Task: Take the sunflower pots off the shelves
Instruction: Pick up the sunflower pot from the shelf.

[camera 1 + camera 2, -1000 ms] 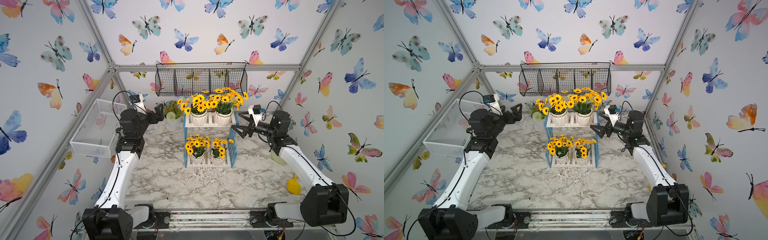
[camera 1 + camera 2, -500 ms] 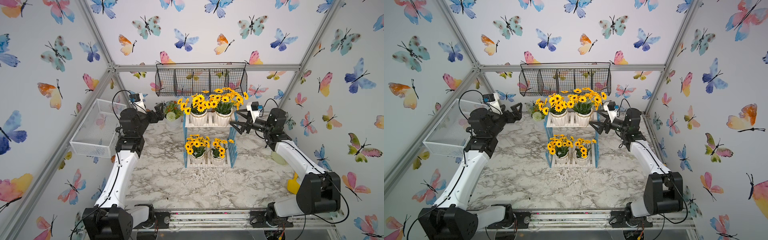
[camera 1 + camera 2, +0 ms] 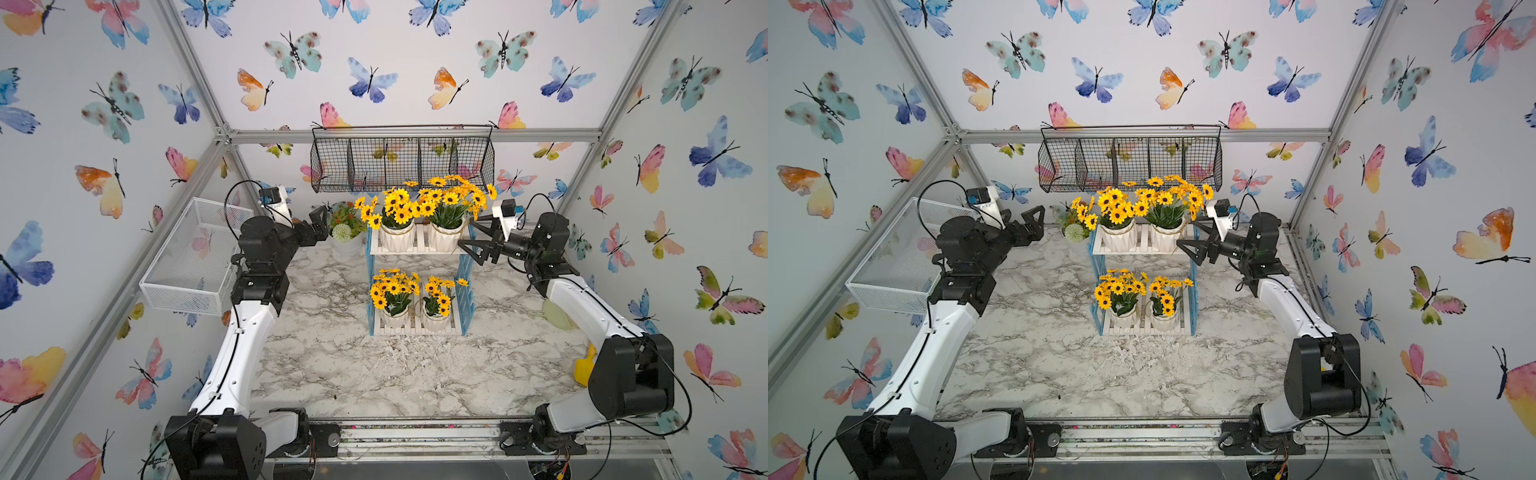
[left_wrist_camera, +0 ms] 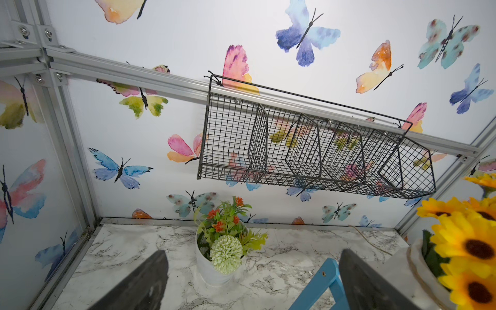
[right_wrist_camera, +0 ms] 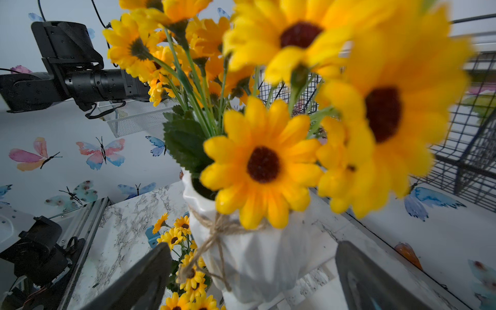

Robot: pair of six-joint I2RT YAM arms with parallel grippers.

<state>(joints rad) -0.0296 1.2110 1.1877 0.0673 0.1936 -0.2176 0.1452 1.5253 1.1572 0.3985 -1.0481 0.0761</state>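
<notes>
- Step in hand: the approach to a first pot. All four sunflower pots (image 3: 392,318) stand on the shelves (image 3: 466,291), two to each tier. None has been lifted off, so the task is judged to be at its start.
- Right gripper (image 3: 471,241): jaws spread wide and nothing held. It is poised at the outer end of the top tier, just beside the upper right pot (image 3: 446,240). In the right wrist view this pot (image 5: 257,255) appears in the gap between the two fingers.
- Left gripper (image 3: 321,226): also released and empty. It hovers near the pompom pot (image 3: 347,243), apart from the shelves. The left wrist view shows its fingers (image 4: 139,284) well parted.
- Next move, as a judgement: the right gripper would need to advance until its pads flank the ribbed wall below the twine, then close and lift clear of the slatted board. The withdrawal calls for care with the neighbouring pot, the blue side frame and the black wire basket (image 3: 399,160) overhead.
- Hard to make out: whether the right fingertips already touch the pot cannot be told. Blurred blooms fill much of the right wrist view and cover part of the rim. In both top views the lower pots' rims are largely hidden under flowers. A yellow object (image 3: 583,365) at the table's edge is partly hidden by the right arm and cannot be identified.
</notes>
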